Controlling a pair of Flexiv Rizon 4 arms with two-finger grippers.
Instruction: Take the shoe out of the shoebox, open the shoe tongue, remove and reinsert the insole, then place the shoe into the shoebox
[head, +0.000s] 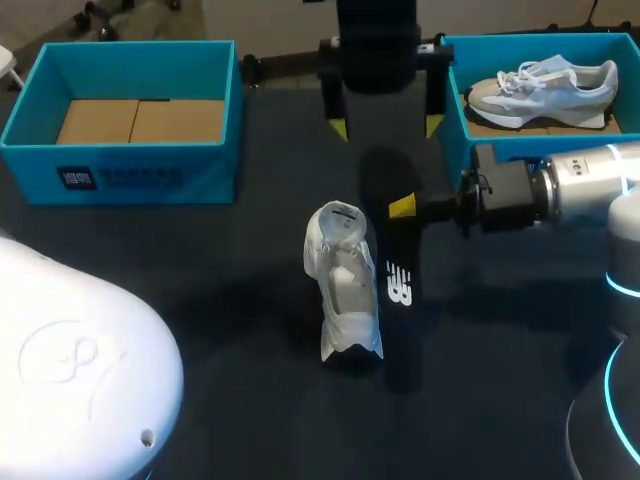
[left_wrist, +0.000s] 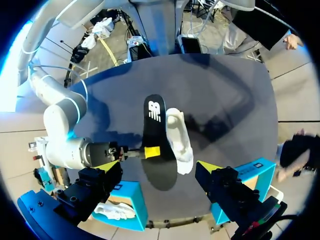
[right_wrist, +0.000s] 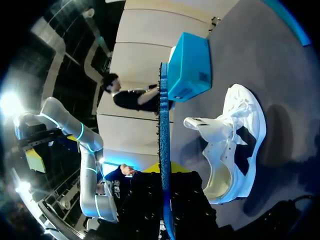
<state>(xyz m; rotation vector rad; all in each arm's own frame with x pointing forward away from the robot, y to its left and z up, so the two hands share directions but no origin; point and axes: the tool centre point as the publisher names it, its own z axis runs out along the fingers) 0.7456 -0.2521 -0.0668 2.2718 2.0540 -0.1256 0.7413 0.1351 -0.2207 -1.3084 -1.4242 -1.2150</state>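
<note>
Gripping insole (head: 398, 300) — right gripper (head: 402, 207), seemingly — beside shoe (head: 345, 285).

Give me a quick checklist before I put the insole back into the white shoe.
1. Insole fully out of the shoe: ok, it is beside the shoe.
2. Right gripper shut on the insole: ok.
3. Tongue pulled back, shoe mouth open: ok, shown in the right wrist view.
4. Left gripper steadying the shoe: not ok, it is open, high above the table, and touches nothing.
5. Insole toe matched to shoe toe: cannot tell.
6. Empty shoebox free: ok.
</note>
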